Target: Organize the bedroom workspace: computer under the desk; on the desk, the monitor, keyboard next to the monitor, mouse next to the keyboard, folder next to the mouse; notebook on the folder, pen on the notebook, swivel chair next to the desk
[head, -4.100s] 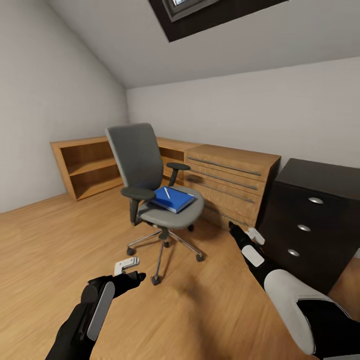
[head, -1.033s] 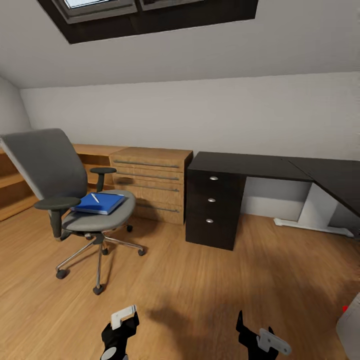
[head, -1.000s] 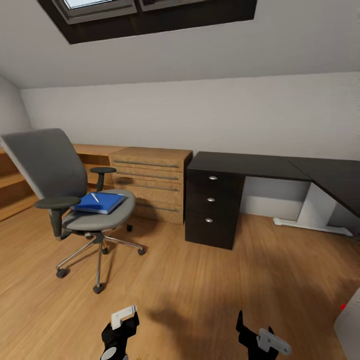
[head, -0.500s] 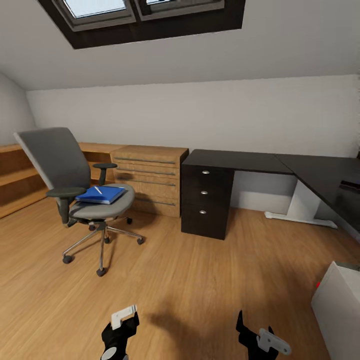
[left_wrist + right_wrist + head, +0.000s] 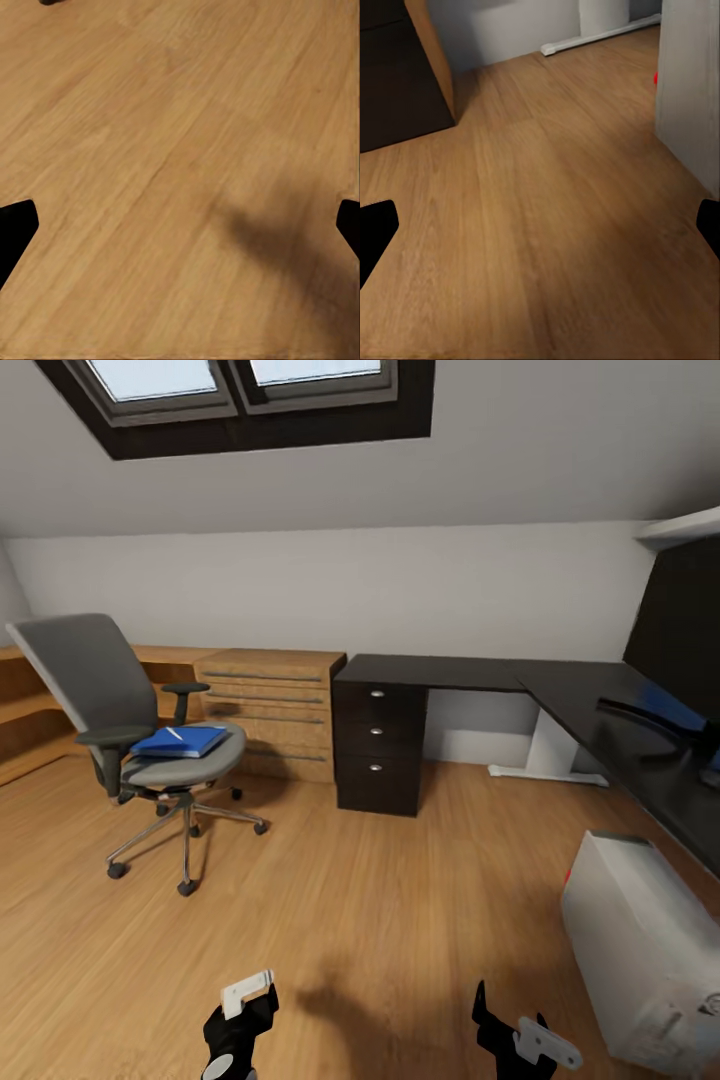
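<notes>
Landmark: bench (image 5: 440, 672), black L-shaped top, drawer unit (image 5: 380, 748) under its left end. Chair (image 5: 150, 745) stands well left of bench, past the wood chest (image 5: 270, 710). Folder (image 5: 180, 741) lies flat on chair seat, pen (image 5: 174, 733) on top of it. Monitor (image 5: 685, 630) on bench's right wing. Computer (image 5: 645, 950) on floor just in front of that wing. Left gripper (image 5: 240, 1015) and right gripper (image 5: 510, 1030) hang low over floor, both spread apart, empty
</notes>
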Tool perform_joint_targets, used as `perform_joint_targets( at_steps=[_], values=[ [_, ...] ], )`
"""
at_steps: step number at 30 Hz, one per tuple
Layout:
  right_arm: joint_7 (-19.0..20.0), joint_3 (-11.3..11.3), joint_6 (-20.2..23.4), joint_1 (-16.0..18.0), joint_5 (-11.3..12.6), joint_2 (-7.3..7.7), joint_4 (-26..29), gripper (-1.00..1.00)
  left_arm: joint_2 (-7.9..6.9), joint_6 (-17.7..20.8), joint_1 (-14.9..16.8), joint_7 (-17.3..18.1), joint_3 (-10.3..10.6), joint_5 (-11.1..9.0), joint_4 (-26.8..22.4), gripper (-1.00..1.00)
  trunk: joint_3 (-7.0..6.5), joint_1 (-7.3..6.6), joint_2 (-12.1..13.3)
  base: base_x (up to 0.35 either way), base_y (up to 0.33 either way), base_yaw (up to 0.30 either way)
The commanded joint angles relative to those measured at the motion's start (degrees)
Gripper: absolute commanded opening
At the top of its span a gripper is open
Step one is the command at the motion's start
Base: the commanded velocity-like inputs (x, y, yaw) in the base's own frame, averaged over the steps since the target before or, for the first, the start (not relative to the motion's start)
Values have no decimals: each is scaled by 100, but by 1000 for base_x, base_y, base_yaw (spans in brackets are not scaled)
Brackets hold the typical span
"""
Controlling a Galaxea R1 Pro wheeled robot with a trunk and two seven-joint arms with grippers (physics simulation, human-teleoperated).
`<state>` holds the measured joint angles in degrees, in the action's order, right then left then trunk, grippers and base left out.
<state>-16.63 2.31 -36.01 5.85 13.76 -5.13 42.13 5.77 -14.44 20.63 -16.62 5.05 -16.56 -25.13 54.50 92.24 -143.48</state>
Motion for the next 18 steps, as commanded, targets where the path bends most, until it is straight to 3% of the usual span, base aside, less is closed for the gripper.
perform_joint_targets(
  at_steps=[1, 9, 18],
  values=[
    [-33, 24, -20, 4, 22, 3, -3, 100, -6, -24, 2, -43, 48, -50, 0, 100, 5, -5, -2, -335, 0, -258],
    [-33, 24, -21, 4, 20, 3, -3, 100, -6, -24, 2, -43, 48, -51, 0, 100, 5, -5, -2, -323, -72, -264],
    [-28, 24, -20, 4, 13, 3, -7, 100, -6, -30, 2, -43, 48, -51, 0, 100, 24, -5, -2, -188, -290, -248]
  ],
)
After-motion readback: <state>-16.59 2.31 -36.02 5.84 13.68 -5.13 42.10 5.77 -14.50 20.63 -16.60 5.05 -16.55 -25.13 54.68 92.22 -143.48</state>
